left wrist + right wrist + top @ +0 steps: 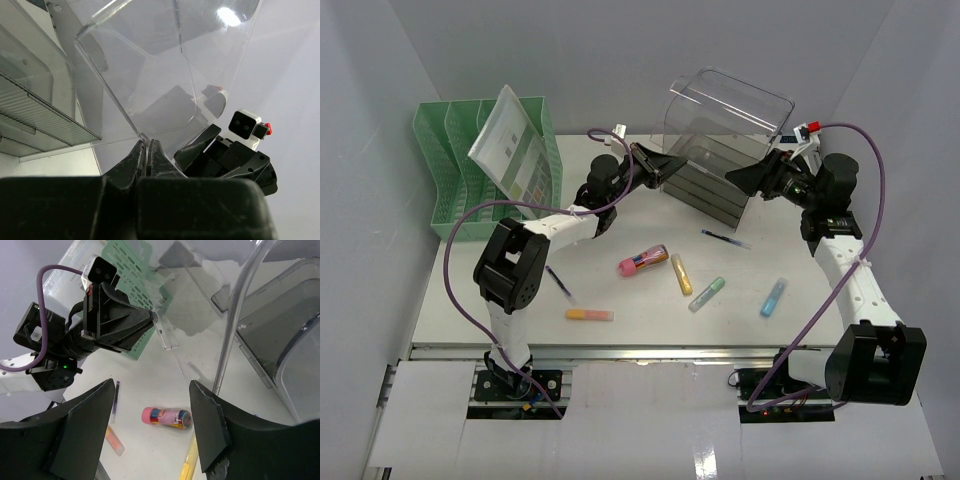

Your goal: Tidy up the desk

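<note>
Left gripper (148, 146): fingers (134, 160) pressed together, clamped on the thin lip of the clear lid (730, 105). The grip sits at the lid's lower left corner. The lid is tilted and, in the top view, stands above the drawer box (715, 185).

Right gripper (151, 385): fingers (210, 425) spread apart, nothing clamped between them. The lid's curved edge runs down close to one finger; contact cannot be told. The gripper is at the right side of the box and faces the left gripper across it.

The box holds drawers in a stack and stands at the back of the desk (650, 325).

The desk is the white top under both arms, with its rail along the near edge by the arm bases.

Loose on the desk in front of the box:
- pink tube (643, 262), centre
- yellow marker (680, 273), just right of the tube
- green marker (707, 293)
- blue marker (774, 297), far right
- orange marker (590, 314), near the rail
- two dark pens (725, 238)

The green rack (450, 170) stands at the back left and holds a sheet (505, 135)
</note>
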{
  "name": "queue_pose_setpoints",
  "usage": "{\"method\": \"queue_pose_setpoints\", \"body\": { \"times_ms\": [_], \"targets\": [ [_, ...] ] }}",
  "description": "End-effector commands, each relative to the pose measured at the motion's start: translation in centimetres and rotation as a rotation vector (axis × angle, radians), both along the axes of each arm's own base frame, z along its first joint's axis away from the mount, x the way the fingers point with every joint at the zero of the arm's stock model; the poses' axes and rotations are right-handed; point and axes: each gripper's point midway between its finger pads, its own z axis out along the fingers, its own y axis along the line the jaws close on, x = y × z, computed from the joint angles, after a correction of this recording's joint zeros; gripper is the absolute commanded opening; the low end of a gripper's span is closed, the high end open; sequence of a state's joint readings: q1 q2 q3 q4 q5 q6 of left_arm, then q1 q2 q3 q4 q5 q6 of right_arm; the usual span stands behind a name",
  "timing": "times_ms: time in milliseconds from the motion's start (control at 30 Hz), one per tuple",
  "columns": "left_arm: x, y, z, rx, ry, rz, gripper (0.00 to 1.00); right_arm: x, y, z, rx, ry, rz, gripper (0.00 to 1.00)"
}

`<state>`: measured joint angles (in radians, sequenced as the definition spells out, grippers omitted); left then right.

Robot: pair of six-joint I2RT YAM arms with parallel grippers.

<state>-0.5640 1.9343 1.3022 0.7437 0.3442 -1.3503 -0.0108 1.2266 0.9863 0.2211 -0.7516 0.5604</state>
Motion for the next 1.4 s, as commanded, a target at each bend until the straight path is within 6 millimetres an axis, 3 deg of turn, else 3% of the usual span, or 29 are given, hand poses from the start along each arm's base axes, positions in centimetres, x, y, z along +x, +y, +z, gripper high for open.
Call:
{"method": "queue_pose_setpoints", "body": {
  "times_ms": [0, 133, 233, 567, 833, 1033, 1367],
  "targets": [
    [-3.1, 1.2, 7.4, -0.072, -0.184, -0.047, 0.0, -0.8, -0.3, 3.5, -0.09, -0.209, -0.001, 0.68],
    [-3.0, 1.2, 7.4, -0.072, -0.184, -0.046, 0.0, -3.0, 0.2, 3.6, -0.179, -0.272, 0.087, 0.69],
    [-3.0, 1.3, 7.4, -0.075, -0.184, -0.044, 0.0, -3.2, -0.2, 3.0, -0.204, -0.254, 0.065, 0.7],
    [-3.0, 1.6, 7.9, -0.074, -0.193, -0.041, 0.0, -1.4, -2.8, 0.3, -0.275, -0.131, -0.125, 0.71],
    [-3.1, 1.5, 7.8, -0.076, -0.189, -0.049, 0.0, 0.5, -1.4, 0.0, -0.192, -0.122, -0.044, 0.72],
    [-3.1, 1.5, 7.5, -0.076, -0.182, -0.054, 0.0, 1.2, 0.2, 0.6, -0.091, -0.135, 0.06, 0.56],
    [-3.0, 1.6, 7.4, -0.075, -0.178, -0.056, 0.0, -0.3, 1.1, 2.6, -0.034, -0.23, 0.132, 0.18]
  ]
}}
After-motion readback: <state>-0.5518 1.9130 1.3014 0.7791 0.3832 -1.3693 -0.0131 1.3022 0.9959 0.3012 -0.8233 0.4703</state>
